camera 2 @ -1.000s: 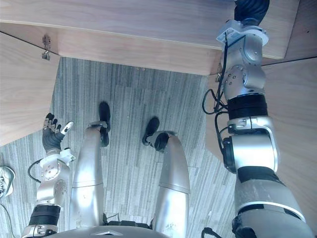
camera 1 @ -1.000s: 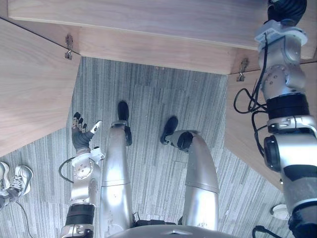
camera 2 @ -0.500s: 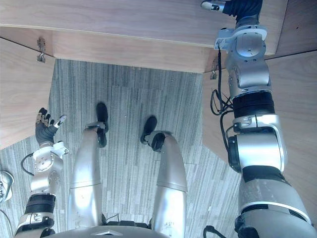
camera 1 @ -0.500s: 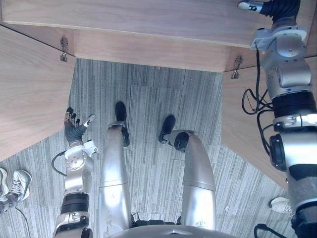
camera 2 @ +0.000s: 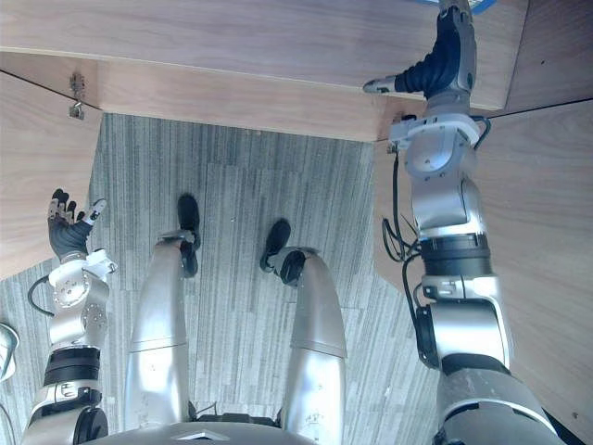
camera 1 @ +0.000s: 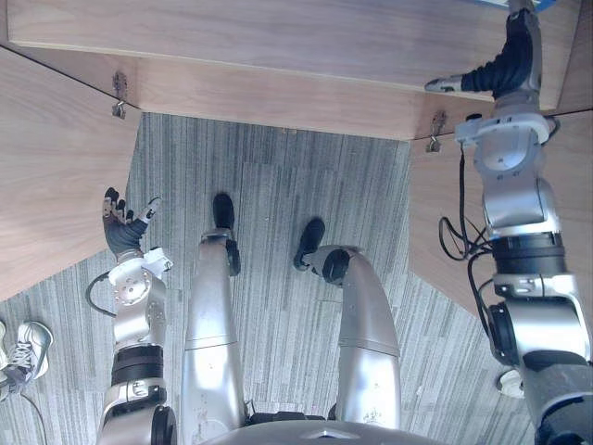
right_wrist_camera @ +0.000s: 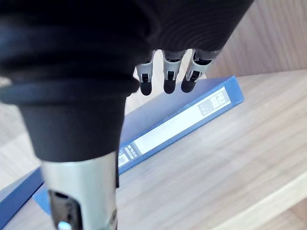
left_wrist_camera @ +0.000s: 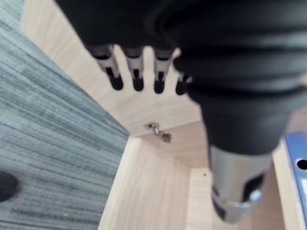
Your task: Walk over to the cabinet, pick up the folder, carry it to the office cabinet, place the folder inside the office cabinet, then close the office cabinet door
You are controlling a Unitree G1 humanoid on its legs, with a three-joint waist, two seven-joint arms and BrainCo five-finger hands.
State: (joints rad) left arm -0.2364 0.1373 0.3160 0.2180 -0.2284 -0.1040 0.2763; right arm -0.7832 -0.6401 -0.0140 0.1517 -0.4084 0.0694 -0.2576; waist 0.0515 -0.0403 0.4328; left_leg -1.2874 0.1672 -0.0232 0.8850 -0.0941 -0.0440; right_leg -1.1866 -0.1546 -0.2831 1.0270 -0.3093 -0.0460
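My right hand (right_wrist_camera: pixel 91 52) hovers over the blue folder (right_wrist_camera: pixel 192 109), fingers (right_wrist_camera: pixel 171 73) straight, gripping nothing. Left hand (camera 1: pixel 120 232) hangs open.

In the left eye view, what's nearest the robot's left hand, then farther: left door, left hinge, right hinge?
1. Left door: right beside the left hand.
2. Left hinge: up at that door's top corner.
3. Right hinge: far across, on the other side.
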